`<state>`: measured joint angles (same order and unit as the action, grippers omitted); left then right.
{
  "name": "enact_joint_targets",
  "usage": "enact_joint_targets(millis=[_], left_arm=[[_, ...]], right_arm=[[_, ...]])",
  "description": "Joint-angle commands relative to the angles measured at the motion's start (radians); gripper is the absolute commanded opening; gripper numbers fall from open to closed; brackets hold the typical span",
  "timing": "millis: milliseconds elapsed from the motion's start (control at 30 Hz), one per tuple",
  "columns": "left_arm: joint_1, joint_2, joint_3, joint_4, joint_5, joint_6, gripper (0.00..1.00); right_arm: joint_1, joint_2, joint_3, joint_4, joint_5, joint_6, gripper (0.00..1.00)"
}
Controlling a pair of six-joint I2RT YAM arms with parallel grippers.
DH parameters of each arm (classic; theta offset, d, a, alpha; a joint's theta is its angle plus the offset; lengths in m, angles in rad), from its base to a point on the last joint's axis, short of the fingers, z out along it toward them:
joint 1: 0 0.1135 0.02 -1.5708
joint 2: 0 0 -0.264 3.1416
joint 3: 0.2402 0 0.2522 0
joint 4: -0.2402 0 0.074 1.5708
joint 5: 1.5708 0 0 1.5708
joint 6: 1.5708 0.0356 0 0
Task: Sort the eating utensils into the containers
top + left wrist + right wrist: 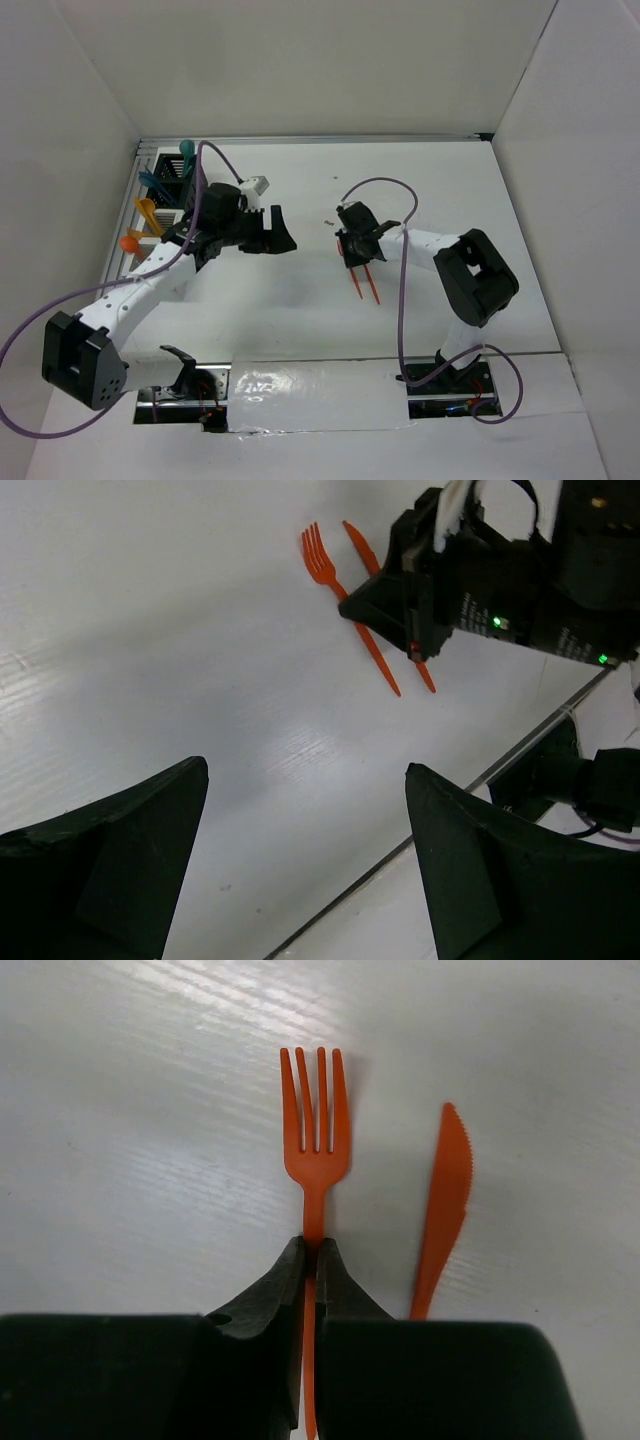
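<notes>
An orange fork (316, 1150) lies flat on the white table (130, 1140), tines pointing away from the wrist camera. My right gripper (312, 1250) is shut on the fork's neck just below the tines. An orange knife (445, 1200) lies parallel on its right, untouched. In the top view both handles stick out below the right gripper (352, 252): fork (357, 284), knife (373, 288). My left gripper (278, 232) hovers open and empty to the left of them, its fingers (130, 850) wide apart. The containers stand at the far left: a black bin (172, 170) and white bins (150, 215) holding teal, blue and orange utensils.
White walls enclose the table on three sides. The left arm's purple cable (215, 150) loops above the bins. The table's near edge and the arm mounts (445, 385) run along the bottom.
</notes>
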<state>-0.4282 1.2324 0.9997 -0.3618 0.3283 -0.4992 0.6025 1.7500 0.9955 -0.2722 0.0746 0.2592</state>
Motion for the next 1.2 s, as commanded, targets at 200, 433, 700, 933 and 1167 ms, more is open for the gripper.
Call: enact_joint_targets(millis=[200, 433, 700, 933, 1167], left_arm=[[-0.052, 0.179, 0.000, 0.234, -0.069, -0.272, 0.89], [-0.093, 0.328, 0.100, 0.219, -0.098, -0.286, 0.86], [-0.118, 0.363, 0.123, 0.293, -0.065, -0.300, 0.76], [-0.147, 0.391, 0.134, 0.290, -0.063, -0.306, 0.47], [-0.169, 0.375, 0.120, 0.299, -0.098, -0.311, 0.24]], right_arm=[[0.017, -0.196, -0.043, 0.093, -0.344, 0.021, 0.00], [0.031, -0.283, -0.024, 0.093, -0.388, 0.034, 0.00], [0.043, -0.310, 0.005, 0.093, -0.426, 0.054, 0.00], [0.042, -0.323, 0.046, 0.084, -0.415, 0.048, 0.00], [0.043, -0.323, 0.055, 0.062, -0.395, 0.045, 0.01]])
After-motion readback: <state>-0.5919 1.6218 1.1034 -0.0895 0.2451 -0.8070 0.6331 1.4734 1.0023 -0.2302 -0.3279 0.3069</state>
